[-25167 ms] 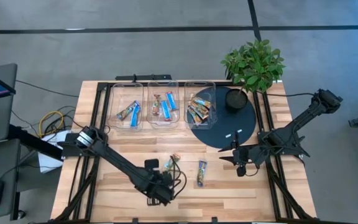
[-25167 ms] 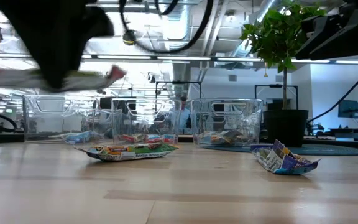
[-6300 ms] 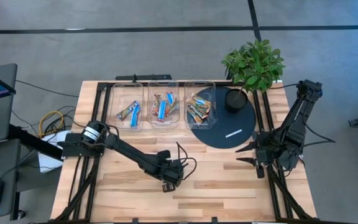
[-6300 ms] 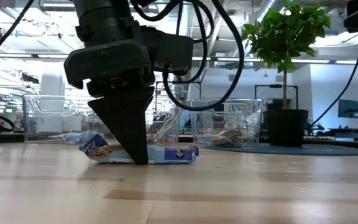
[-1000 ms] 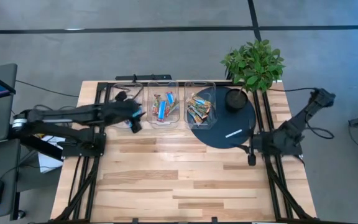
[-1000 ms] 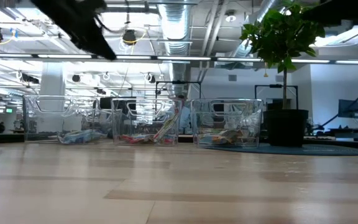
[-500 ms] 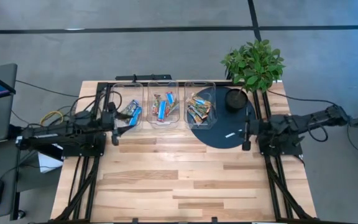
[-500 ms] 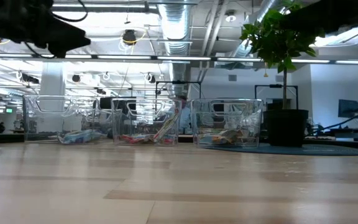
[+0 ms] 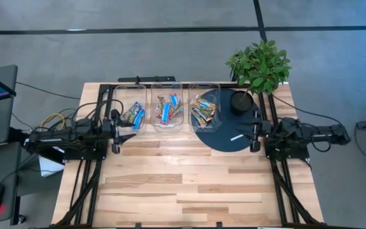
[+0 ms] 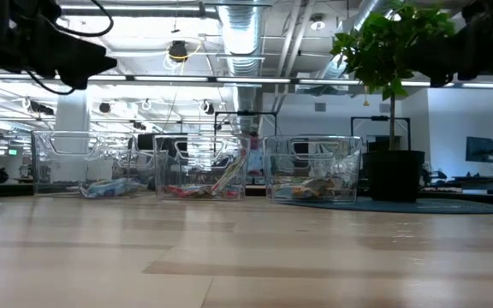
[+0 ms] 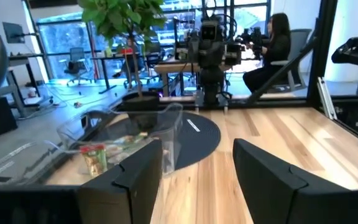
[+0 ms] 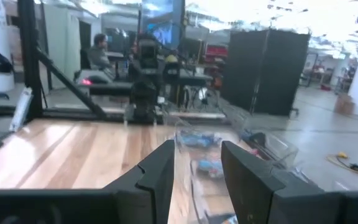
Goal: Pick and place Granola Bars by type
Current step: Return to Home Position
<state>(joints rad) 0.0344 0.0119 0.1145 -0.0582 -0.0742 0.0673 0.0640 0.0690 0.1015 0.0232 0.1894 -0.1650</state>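
The Granola Bars lie in three clear bins along the table's far side: blue and green-tan ones in the left bin (image 9: pixel 132 114), mixed blue and orange ones in the middle bin (image 9: pixel 166 109), and orange, green and tan ones in the right bin (image 9: pixel 203 110). My left gripper (image 9: pixel 115 132) is drawn back at the table's left edge, level and open, with nothing between its fingers (image 11: pixel 135 180). My right gripper (image 9: pixel 254 135) is drawn back at the right edge beside the dark disc, level and partly open, and it too has nothing between its fingers (image 12: pixel 157 177).
A dark round disc (image 9: pixel 224 130) with a small white mark (image 9: pixel 237 137) lies at the far right, partly under the right bin. A potted plant (image 9: pixel 258 65) stands on the disc's far edge. Bare wooden tabletop (image 9: pixel 183 178) fills the middle and near side.
My left gripper has drawn back from over the left bin toward the table's left edge, rising and tipping to level. My right arm has folded back, and its gripper has swung toward the far edge to rest beside the disc. The bars lie still.
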